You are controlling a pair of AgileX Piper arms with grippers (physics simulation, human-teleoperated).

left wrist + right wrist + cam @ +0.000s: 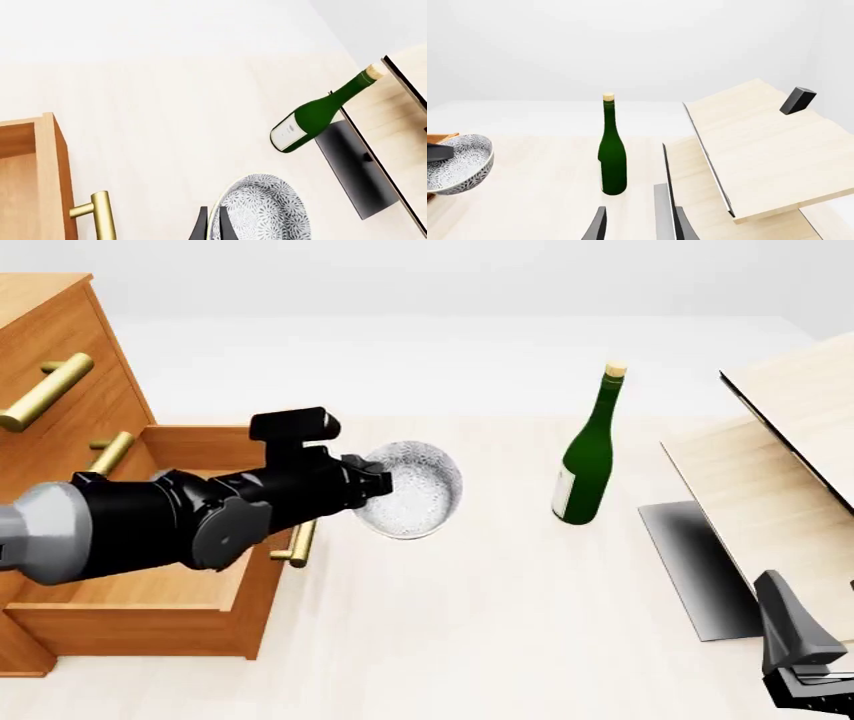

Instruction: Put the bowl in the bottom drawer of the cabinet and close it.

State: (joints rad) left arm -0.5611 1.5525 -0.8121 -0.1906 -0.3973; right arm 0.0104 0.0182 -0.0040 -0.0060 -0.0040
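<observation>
The left arm (147, 525) is a thick, rounded limb; its rear segment is a matte light grey tube, and the forward housings are glossy black, bulging at the joints with a round cap on the side; a boxy black block sits on top of the wrist near the front; the left gripper (212, 225) ends in thin, flat, dark fingers (200, 227) with sharp tapered edges. The right gripper (635, 222) has the same slim dark blades, grey where light catches them; from the front its body (801, 655) is an angular dark grey wedge with a ribbed black base; no cables, screws or markings can be made out.
</observation>
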